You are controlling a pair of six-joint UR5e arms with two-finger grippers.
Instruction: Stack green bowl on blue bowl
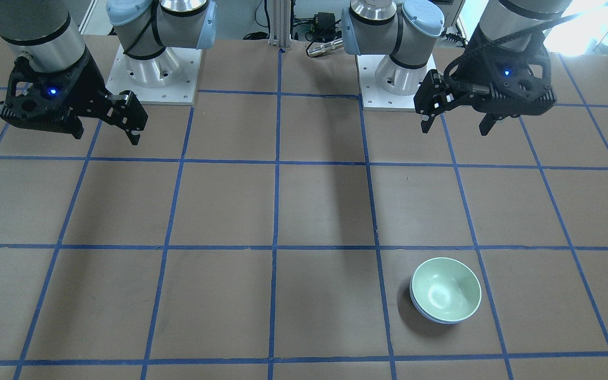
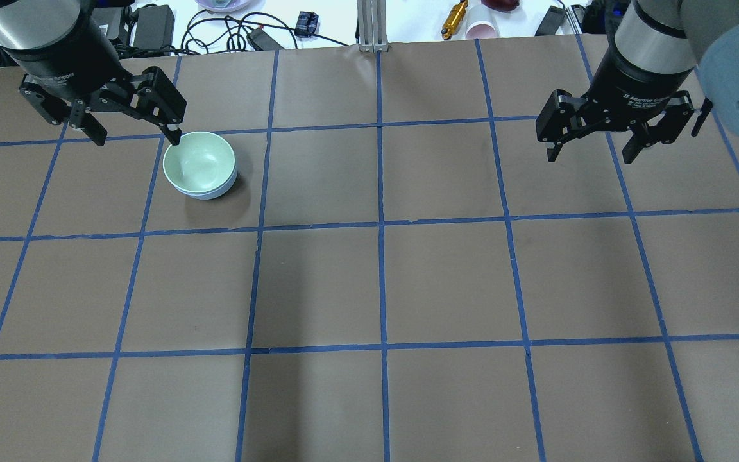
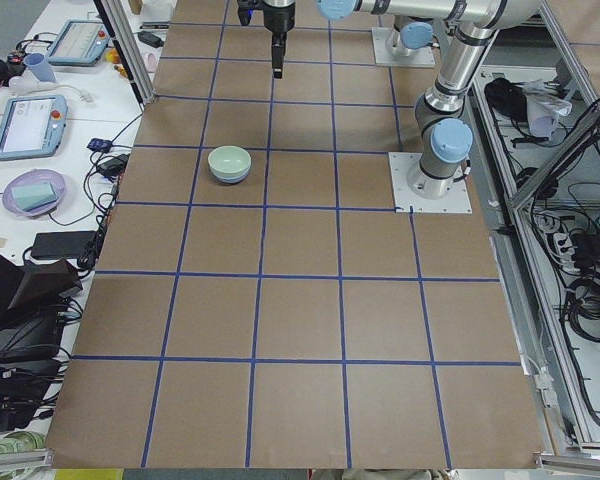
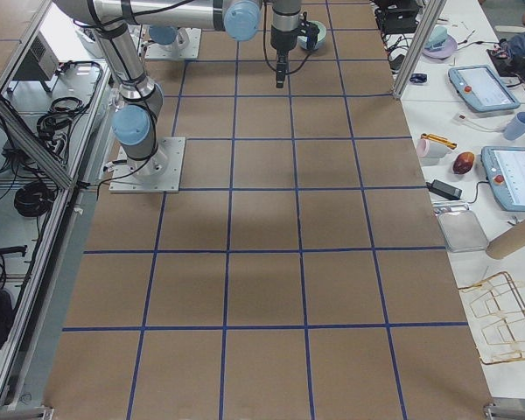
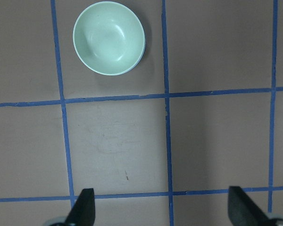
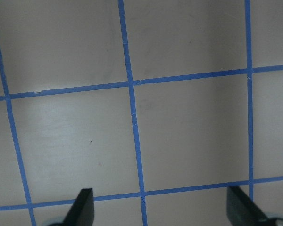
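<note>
The pale green bowl sits nested inside the light blue bowl, of which only a thin edge shows below it. The pair stands on the brown table on my left side, as the overhead view shows for the green bowl and the blue bowl. My left gripper is open and empty, raised above the table; the green bowl lies well ahead of it in its wrist view. My right gripper is open and empty, raised over bare table far from the bowls.
The table is brown with a blue tape grid. The two arm bases stand at the robot's side. Cables, a cup and tools lie beyond the far edge. Tablets and dishes sit on the side benches.
</note>
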